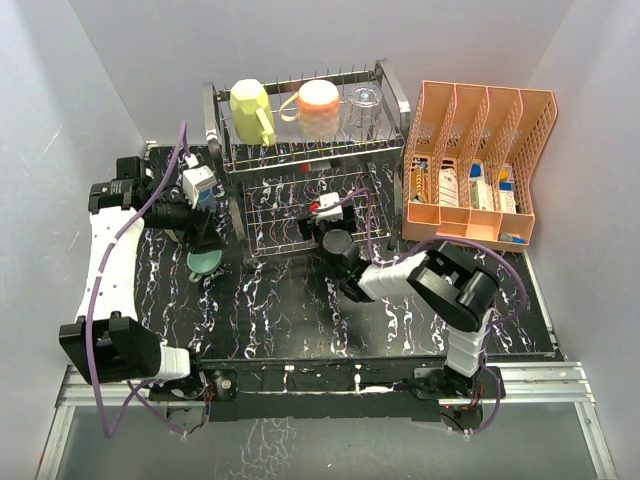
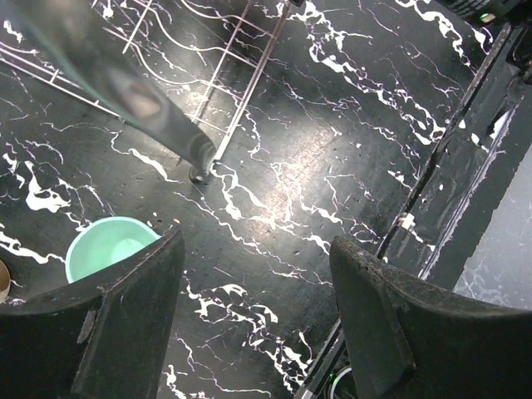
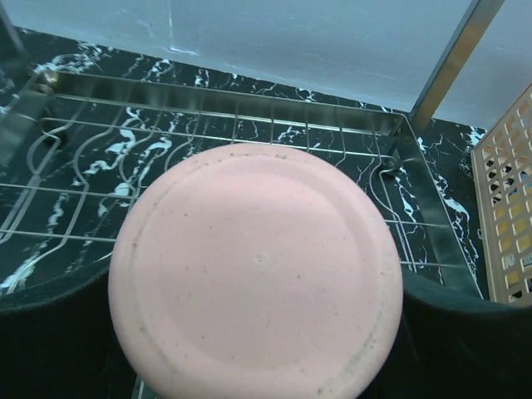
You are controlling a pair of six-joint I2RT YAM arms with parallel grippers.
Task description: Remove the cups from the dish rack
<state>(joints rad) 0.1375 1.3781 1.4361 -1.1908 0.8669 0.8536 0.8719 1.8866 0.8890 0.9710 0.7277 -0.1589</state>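
The chrome dish rack (image 1: 300, 165) stands at the back. Its top tier holds a pale yellow mug (image 1: 250, 105), a peach-pink mug (image 1: 318, 105) and a clear glass (image 1: 364, 108). My right gripper (image 1: 325, 215) is at the rack's lower tier (image 3: 249, 125), shut on a salmon-pink cup (image 3: 258, 274). The cup's flat base faces the wrist camera and fills the space between the fingers. My left gripper (image 1: 207, 238) is open and empty (image 2: 258, 283) above the table, left of the rack. A teal-green cup (image 1: 207, 262) stands upright on the table, just beside the left finger (image 2: 108, 249).
The orange mesh file organiser (image 1: 475, 160) stands right of the rack and shows at the right edge of the right wrist view (image 3: 507, 216). A shiny rack leg (image 2: 158, 116) is close in front of my left gripper. The table's near edge rail (image 2: 432, 183) runs to its right.
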